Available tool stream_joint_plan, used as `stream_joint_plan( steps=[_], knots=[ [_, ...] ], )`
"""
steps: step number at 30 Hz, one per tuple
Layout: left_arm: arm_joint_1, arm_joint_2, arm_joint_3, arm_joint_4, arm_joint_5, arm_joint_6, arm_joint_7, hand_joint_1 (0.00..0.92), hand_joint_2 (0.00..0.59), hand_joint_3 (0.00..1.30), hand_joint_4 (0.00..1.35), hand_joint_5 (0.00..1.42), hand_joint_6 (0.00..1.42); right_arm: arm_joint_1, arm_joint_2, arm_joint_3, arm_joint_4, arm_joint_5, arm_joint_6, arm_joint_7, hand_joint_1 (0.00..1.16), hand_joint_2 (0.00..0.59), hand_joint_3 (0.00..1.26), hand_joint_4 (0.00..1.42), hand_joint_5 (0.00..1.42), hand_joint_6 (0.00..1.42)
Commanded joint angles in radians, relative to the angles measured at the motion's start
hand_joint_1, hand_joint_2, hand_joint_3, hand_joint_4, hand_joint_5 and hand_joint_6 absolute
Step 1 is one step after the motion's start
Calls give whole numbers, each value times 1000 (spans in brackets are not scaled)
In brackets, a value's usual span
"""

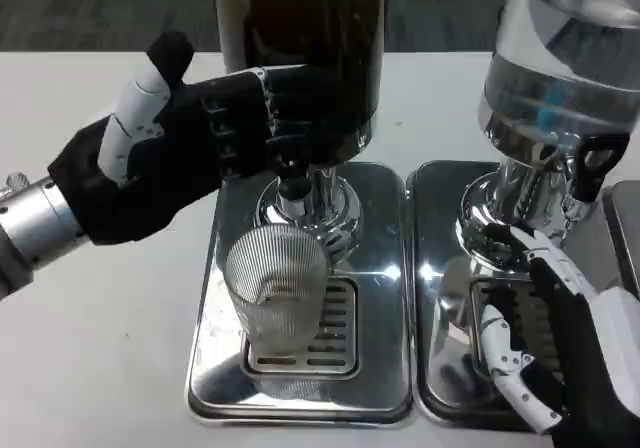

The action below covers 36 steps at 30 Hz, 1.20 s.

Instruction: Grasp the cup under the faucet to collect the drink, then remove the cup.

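L hand [190, 138] on dark dispenser [310, 58] tap, cup [277, 288] free below; R hand [560, 358] open, empty, near clear dispenser [565, 78].

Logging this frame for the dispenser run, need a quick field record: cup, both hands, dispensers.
cup: clear ribbed glass cup, upright on the drip grate of the left steel tray, below the tap
cup contents: cannot tell
left hand: left hand raised at the dark drink dispenser, fingers at its tap; not holding the cup
right hand: right hand over the right steel tray, holding nothing
second dispenser: clear-liquid dispenser, black tap lever
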Motion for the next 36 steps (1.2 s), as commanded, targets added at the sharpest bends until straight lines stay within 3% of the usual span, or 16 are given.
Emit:
stream_joint_plan(
  steps=[1,22,36],
  knots=[
    [-18,-13,-18,-19,34,-32,-6,0,97,259,161,241,196,0,6,2,16,5,-1,-17,444,586,210,109,97,95],
    [13,-9,-54,-80,134,-230,-28,0,92,246,154,223,166,-16,2,4,30,12,1,-17,438,586,210,109,97,95],
    [52,8,-73,-89,148,-303,-54,0,88,246,154,213,157,-22,0,1,35,23,5,-12,438,586,210,109,97,95]
  ],
)
